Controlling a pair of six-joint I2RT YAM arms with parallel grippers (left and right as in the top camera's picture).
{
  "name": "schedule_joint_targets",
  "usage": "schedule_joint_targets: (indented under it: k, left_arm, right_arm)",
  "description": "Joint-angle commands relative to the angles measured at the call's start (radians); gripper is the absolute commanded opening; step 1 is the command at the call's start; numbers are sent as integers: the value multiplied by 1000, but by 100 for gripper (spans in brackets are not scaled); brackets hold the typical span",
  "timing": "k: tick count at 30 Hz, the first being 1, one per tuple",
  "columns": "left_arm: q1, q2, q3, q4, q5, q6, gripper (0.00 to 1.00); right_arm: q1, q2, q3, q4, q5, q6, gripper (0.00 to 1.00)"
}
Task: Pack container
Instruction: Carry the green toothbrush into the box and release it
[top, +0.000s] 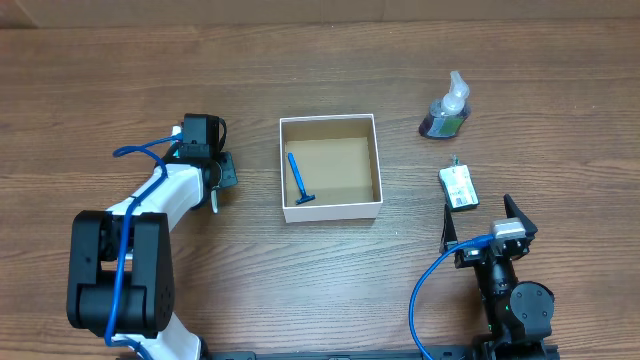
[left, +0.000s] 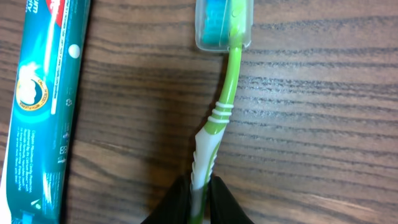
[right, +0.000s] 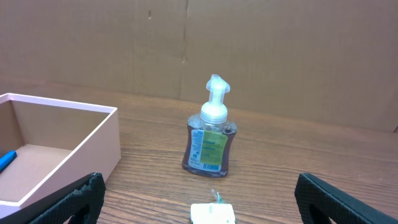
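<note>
The container (top: 330, 210) is a square white box with a brown floor at the table's middle. A blue razor (top: 299, 178) lies inside it at the left. My left gripper (top: 218, 180) is left of the box, shut on the handle of a green and white toothbrush (left: 225, 99) that lies on the table with a clear cap on its head; the jaws (left: 200, 188) pinch the handle's middle. My right gripper (top: 480, 225) is open and empty, raised over the table at the front right; its fingers frame the right wrist view (right: 199, 185). The box corner shows there too (right: 93, 149).
A teal toothpaste tube (left: 40, 106) lies left of the toothbrush. A pump soap bottle (top: 445, 112) stands at the back right, also in the right wrist view (right: 210, 143). A small white-and-green packet (top: 458, 187) lies just ahead of my right gripper (right: 212, 214).
</note>
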Motion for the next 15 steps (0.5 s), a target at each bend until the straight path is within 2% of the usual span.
schedule_joint_targets:
  k: [1, 7, 15]
  left_arm:
    - [3, -95, 61, -45, -9, 2, 10]
    - [3, -240, 76, -85, -10, 2, 4]
    - [-28, -435, 76, -128, 35, -15, 4]
  right_arm:
    - [-5, -11, -11, 6, 1, -6, 100]
    - [-5, -11, -11, 6, 1, -6, 100]
    - [-5, -11, -11, 6, 1, -6, 100]
